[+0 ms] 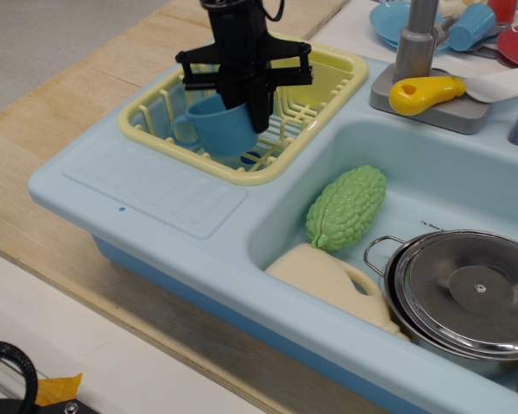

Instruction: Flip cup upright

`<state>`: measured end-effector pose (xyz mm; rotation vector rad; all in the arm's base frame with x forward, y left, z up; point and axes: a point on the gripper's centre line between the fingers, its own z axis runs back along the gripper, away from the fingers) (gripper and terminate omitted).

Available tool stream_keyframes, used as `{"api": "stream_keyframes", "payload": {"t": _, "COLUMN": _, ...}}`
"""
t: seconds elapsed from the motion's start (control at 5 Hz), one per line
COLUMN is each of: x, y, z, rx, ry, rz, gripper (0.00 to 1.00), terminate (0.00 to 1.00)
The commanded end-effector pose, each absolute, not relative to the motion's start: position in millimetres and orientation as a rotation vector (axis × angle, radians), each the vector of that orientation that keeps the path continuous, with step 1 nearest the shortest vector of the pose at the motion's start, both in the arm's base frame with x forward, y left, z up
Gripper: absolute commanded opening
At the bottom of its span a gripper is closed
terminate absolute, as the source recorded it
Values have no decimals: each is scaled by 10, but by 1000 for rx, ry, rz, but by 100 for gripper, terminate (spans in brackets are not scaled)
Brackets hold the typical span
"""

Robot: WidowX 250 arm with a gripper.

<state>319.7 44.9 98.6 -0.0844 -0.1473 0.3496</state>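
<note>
The blue cup [214, 129] stands nearly upright in the yellow dish rack [152, 102], mouth up, its small loop handle pointing left. My black gripper [244, 114] comes down from above and is shut on the cup's right wall. One finger [260, 110] shows outside the cup; the other is hidden at the rim. The cup's base rests at or just above the rack's ribs.
The rack sits in the light-blue toy sink unit [155, 185]. The basin holds a green bumpy gourd [347, 207], a cream bottle [328, 280] and a lidded steel pot [470, 293]. A grey faucet [417, 39] stands behind, a yellow-handled knife lying on its base. Another blue cup [470, 26] lies among plates.
</note>
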Motion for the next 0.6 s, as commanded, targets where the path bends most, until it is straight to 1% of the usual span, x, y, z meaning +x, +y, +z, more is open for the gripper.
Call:
{"api": "stream_keyframes", "payload": {"t": 0.0, "x": 3283, "y": 349, "z": 1249, "rx": 3, "ry": -327, "rz": 253, "gripper": 0, "terminate": 0}}
{"api": "stream_keyframes", "payload": {"t": 0.2, "x": 3303, "y": 319, "z": 1221, "rx": 47, "ry": -423, "rz": 206, "gripper": 0, "terminate": 0}}
{"api": "stream_keyframes", "payload": {"t": 0.4, "x": 3275, "y": 335, "z": 1118, "rx": 33, "ry": -472, "rz": 209, "gripper": 100, "terminate": 0}}
